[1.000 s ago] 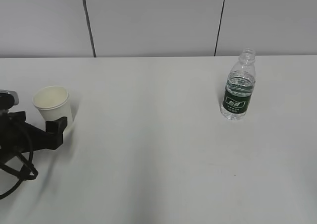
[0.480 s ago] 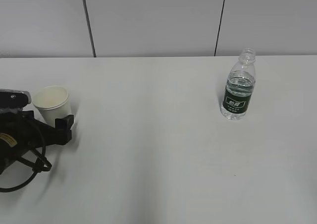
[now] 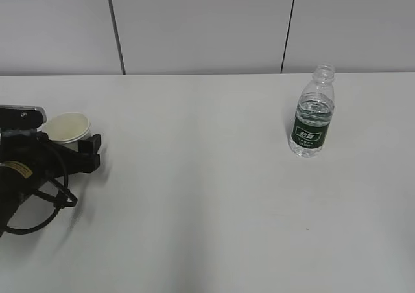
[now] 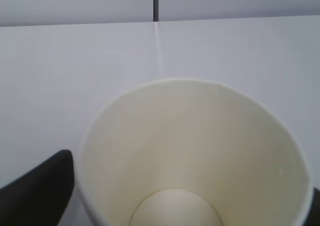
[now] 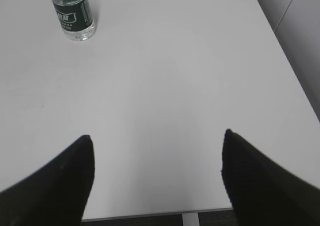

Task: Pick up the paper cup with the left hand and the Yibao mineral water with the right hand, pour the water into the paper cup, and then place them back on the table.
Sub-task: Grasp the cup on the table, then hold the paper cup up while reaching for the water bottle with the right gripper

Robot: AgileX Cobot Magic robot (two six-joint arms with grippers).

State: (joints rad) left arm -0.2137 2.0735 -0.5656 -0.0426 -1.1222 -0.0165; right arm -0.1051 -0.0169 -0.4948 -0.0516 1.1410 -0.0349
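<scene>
Left gripper [image 3: 68, 152] is reaching in low from the left table edge, fingers [image 4: 35, 186] spread on either side of the paper cup [image 3: 67, 128]; whether they are touching its wall cannot be told. Cup is standing upright on the table [image 3: 207, 196], empty inside. Right gripper [image 5: 157, 173] is hovering with fingers wide apart, holding nothing. Water bottle [image 3: 312, 120] is standing upright, capless, well apart from it, far right of the cup.
</scene>
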